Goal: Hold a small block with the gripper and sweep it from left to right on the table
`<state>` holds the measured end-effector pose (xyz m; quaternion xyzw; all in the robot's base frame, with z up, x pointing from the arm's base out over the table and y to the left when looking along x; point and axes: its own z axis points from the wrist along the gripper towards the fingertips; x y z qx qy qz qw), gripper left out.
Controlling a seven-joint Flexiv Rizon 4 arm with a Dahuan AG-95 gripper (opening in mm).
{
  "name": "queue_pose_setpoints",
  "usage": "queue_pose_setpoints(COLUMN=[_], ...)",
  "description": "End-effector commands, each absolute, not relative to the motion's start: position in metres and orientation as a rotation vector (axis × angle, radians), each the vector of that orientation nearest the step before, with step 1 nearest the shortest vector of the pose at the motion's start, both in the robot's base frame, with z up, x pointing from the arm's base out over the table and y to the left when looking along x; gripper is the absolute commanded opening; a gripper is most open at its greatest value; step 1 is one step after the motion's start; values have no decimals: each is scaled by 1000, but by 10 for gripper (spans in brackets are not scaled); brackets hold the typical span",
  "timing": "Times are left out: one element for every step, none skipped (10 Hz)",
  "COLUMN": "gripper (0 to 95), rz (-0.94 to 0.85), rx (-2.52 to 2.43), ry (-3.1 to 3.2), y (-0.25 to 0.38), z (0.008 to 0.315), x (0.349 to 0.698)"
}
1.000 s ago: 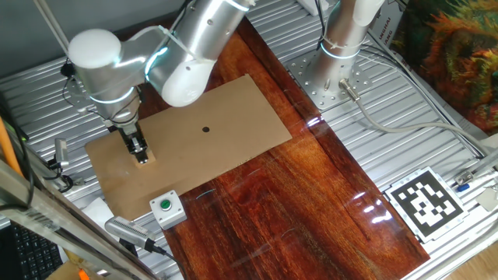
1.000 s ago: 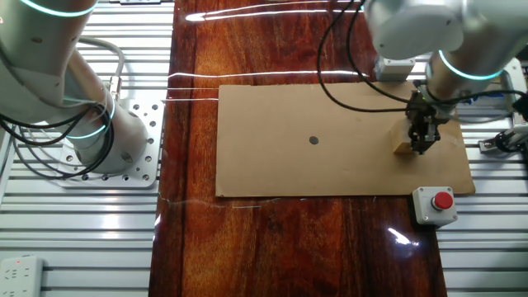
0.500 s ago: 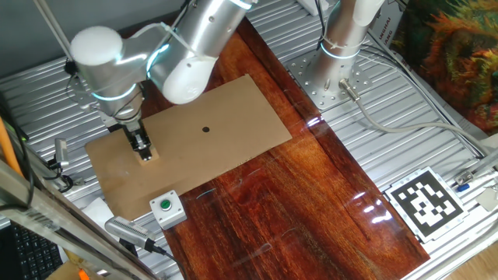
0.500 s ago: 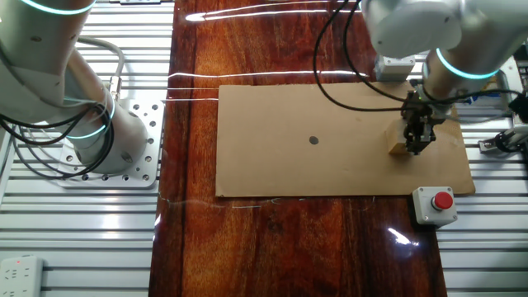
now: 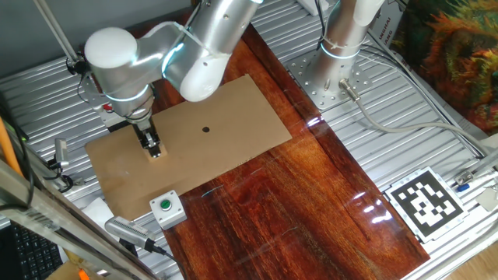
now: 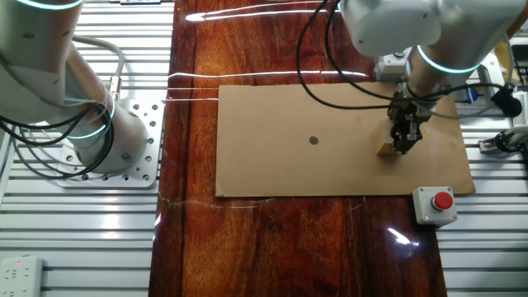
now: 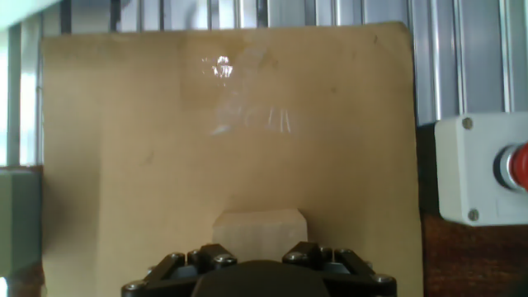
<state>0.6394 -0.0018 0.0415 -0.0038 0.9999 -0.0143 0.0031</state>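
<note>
The small tan wooden block (image 5: pixel 156 153) rests on the tan board (image 5: pixel 226 117), which lies on the reddish-brown table (image 5: pixel 311 202). My gripper (image 5: pixel 152 147) points straight down and is shut on the block. In the other fixed view the gripper (image 6: pixel 402 144) holds the block (image 6: pixel 385 150) on the board's right part, right of the black dot (image 6: pixel 313 140). In the hand view the block (image 7: pixel 259 229) sits just above the black gripper body, with the board (image 7: pixel 223 124) beyond it; the fingertips themselves are hidden.
A white box with a green button (image 5: pixel 166 208) stands at the board's near corner. A white box with a red button (image 6: pixel 435 204) stands by the board's other corner, also in the hand view (image 7: pixel 483 169). A second arm's base (image 5: pixel 334 66) stands on the ribbed metal surround (image 5: pixel 405 140).
My gripper has moved along the board toward the black dot, carrying the block with it. It stays shut on the block throughout.
</note>
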Motion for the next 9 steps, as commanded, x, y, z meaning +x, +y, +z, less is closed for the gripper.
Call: queue_pose_setpoints(gripper=[0,0,0,0,0,0,0,0,0], rz=[113,108,77,66,58,25,21,35,36], rx=[78,83,65,60,53,41,37,46,50], ry=[3113,3129,3131,3131,3132,3147,3141,3152,3156], y=[-3,-4,-4,-5,-5,-5,-6,-6,-6], z=[41,41,42,43,43,43,42,40,38], x=[631,627,623,619,617,610,607,602,596])
